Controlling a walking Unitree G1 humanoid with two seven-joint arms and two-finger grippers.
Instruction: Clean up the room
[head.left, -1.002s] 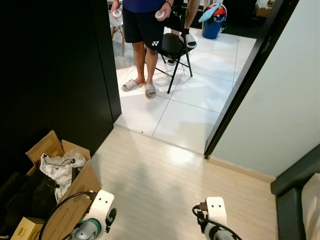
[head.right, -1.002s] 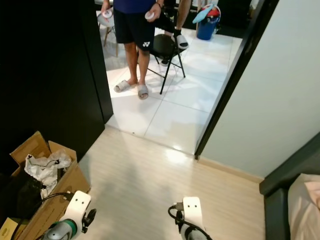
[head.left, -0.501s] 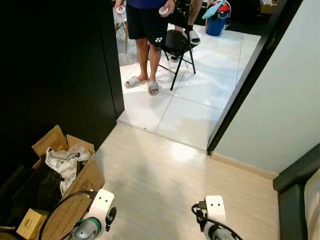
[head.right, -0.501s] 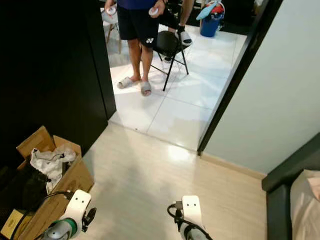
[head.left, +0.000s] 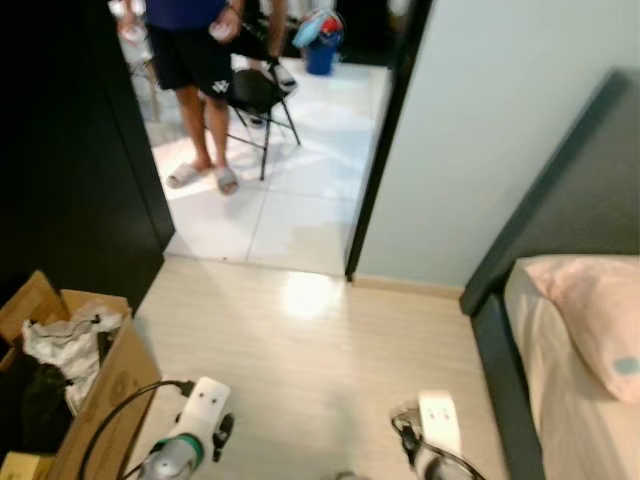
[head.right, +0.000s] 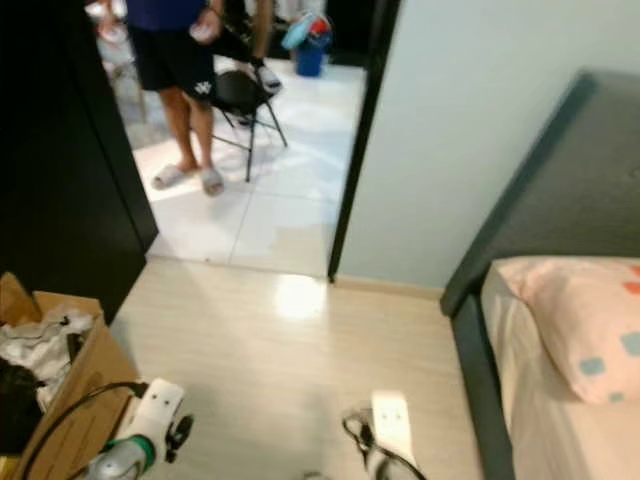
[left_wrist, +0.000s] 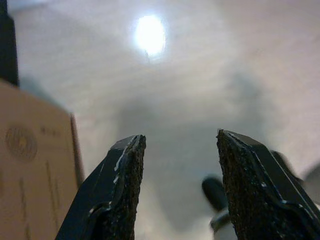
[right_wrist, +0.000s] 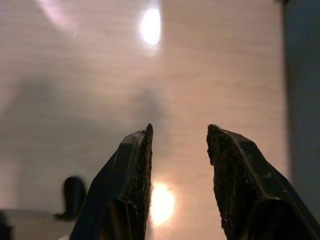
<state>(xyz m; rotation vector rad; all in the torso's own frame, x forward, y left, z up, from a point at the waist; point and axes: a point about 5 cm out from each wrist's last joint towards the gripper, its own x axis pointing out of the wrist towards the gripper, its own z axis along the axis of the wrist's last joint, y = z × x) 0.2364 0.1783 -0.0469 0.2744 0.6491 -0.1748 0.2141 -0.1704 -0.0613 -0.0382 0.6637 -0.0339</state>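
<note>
Both arms are hanging low over the wood floor (head.left: 310, 370), left pincer (left_wrist: 177, 187) and right pincer (right_wrist: 179, 175) gaping wide, empty. Clutter is sitting in the cardboard box (head.left: 105, 385) at near left. Walking blurred risks clipping the bed (head.left: 560, 400) or that box.

We stood in a home bedroom, as a bed (head.left: 560, 390) with a pink pillow (head.left: 592, 318), pale wood flooring (head.left: 310, 370), an open cardboard box (head.left: 95, 385) and a doorway (head.left: 285, 150) onto a tiled room showed.
</note>
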